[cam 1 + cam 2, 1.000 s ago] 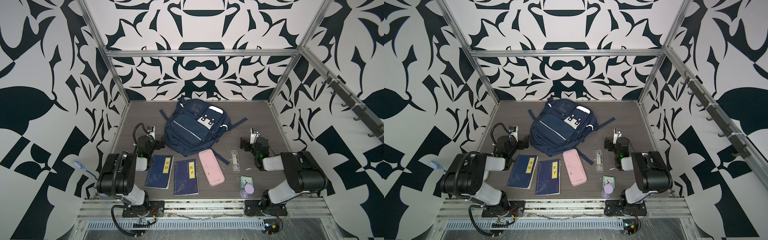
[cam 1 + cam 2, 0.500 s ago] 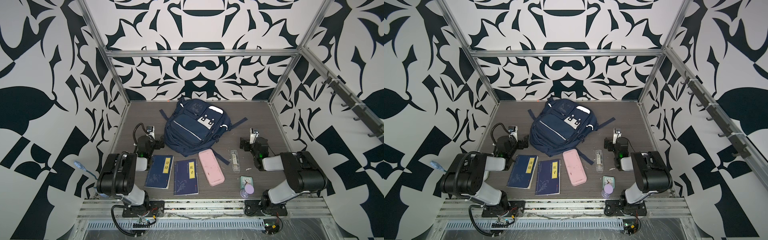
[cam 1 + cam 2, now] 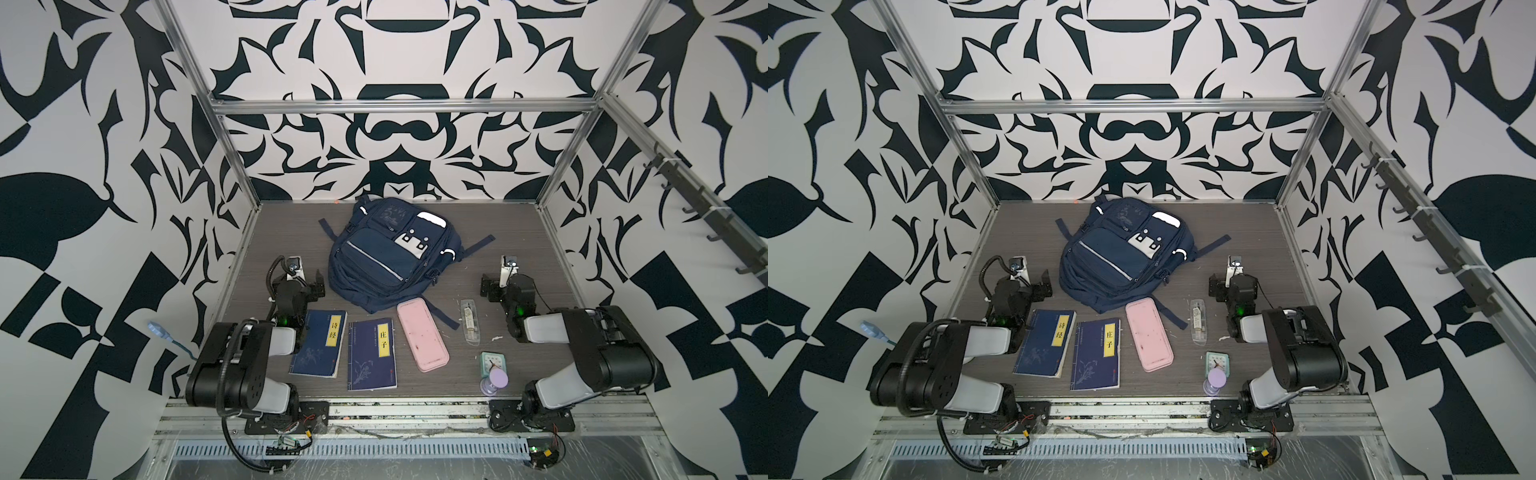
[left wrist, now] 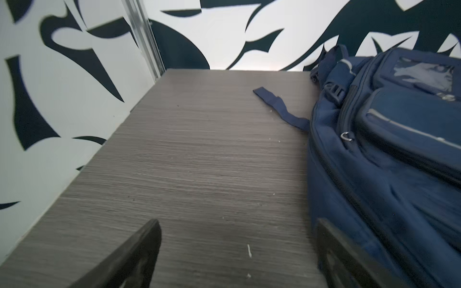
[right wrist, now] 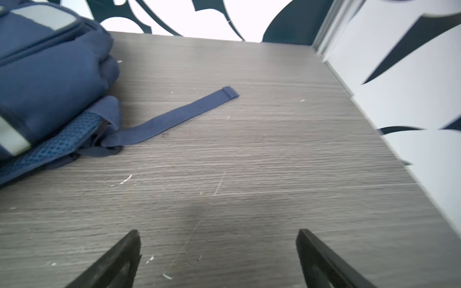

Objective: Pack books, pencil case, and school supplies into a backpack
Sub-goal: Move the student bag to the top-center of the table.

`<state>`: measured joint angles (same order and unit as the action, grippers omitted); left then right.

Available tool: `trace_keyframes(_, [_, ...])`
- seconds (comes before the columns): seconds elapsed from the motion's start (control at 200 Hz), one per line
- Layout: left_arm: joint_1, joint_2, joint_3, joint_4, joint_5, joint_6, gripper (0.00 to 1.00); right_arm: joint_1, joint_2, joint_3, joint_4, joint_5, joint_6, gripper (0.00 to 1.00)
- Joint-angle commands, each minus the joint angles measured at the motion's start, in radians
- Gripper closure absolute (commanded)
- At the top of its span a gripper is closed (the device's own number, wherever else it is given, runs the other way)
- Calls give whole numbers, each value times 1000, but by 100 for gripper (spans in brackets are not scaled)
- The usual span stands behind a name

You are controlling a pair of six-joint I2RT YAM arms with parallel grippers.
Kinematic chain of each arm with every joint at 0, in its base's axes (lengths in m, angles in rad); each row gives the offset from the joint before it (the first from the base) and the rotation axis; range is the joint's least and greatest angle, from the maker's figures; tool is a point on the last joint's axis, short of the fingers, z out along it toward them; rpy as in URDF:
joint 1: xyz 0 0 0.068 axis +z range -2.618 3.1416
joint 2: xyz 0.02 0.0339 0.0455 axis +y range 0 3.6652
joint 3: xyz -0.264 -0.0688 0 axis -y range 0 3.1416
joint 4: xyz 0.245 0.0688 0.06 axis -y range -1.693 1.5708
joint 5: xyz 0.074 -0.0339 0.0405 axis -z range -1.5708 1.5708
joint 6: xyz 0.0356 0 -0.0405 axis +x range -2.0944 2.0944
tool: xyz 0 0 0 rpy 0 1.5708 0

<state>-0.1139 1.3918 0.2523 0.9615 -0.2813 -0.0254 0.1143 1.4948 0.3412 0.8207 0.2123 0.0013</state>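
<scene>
The navy backpack (image 3: 390, 253) (image 3: 1121, 253) lies flat at the middle back of the table, zipped, front pockets up. Two navy books (image 3: 320, 343) (image 3: 372, 355) with yellow labels lie side by side in front of it. To their right lies the pink pencil case (image 3: 422, 336), then the school supplies, a clear packet (image 3: 468, 320). My left gripper (image 3: 312, 284) (image 4: 238, 224) rests low and open just left of the backpack (image 4: 386, 149), holding nothing. Right of the pack, beyond the packet, my right gripper (image 3: 490, 286) (image 5: 218, 232) is open and holds nothing.
A mint-green clock (image 3: 492, 363) and a purple hourglass-shaped thing (image 3: 494, 380) stand near the front edge on the right. Loose backpack straps (image 5: 174, 117) (image 4: 277, 107) trail across the wood-grain table (image 3: 519, 232). Patterned walls close three sides.
</scene>
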Motion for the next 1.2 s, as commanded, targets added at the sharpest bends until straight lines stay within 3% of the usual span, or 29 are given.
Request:
trace_keyframes(0.0, [-42,-146,-28,16,-110,25,1,93,-129,58,-98,278,-21,0])
trace_keyframes(0.075, [-70,-233,-27,-11,-105,-9,1,128,-204,141,-289,418,62,1])
trace_keyframes(0.185, [-104,-366,42,-189,-57,-103,1,129,-261,322,-635,459,256,0])
trace_keyframes(0.295, [-105,-446,203,-539,-24,-278,1,130,-243,518,-958,388,409,1])
trace_keyframes(0.355, [-105,-440,281,-672,28,-310,1,131,-230,591,-1082,290,460,1])
trace_keyframes(0.435, [-105,-408,367,-798,89,-417,1,143,-244,576,-1059,112,440,1])
trace_keyframes(0.54, [-107,-337,468,-925,296,-465,1,181,-240,575,-1061,-78,447,0])
trace_keyframes(0.74, [-157,-197,544,-1077,547,-602,1,312,-168,620,-1133,-164,438,2])
trace_keyframes(0.995, [-290,-185,499,-1043,535,-836,6,387,-77,588,-1082,-261,506,7])
trace_keyframes(1.195, [-302,-151,458,-991,514,-1000,12,437,-15,610,-1074,-267,530,11])
